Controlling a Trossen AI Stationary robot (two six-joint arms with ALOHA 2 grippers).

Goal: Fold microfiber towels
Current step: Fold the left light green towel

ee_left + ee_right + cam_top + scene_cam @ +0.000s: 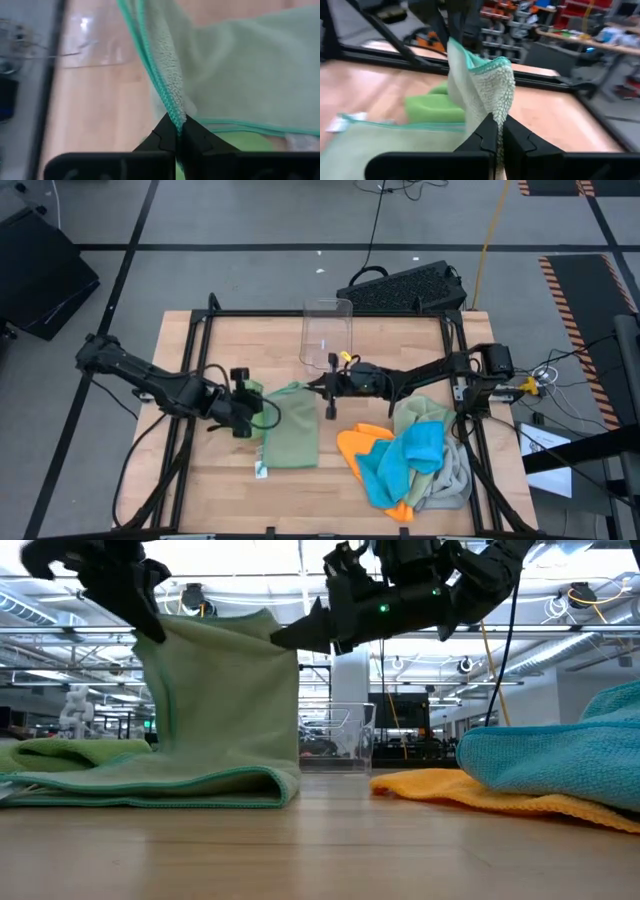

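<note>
Sage green towel: lies on the wooden table between the two grippers, with its far edge lifted off the surface. In the low view the raised part hangs as a curtain from both grippers down to a folded lower layer resting on the table.

Left gripper: clenched on one corner of the sage green towel. In the left wrist view the teal-stitched hem runs straight into the closed fingertips.

Right gripper: clenched on the opposite corner of the same towel. In the right wrist view the cloth rises from between the closed fingertips, and the left gripper shows beyond it, holding the other end.

Bright green towel: just beside the left gripper, partly under the sage green towel; it shows as a green block beyond the right gripper.

Remaining towels: a heap to the right of the right gripper, on the near side of that arm, with the blue towel on top of the orange towel and the light grey towel.

Clear plastic bin: stands on the far side of the right gripper, apart from the towel.
</note>
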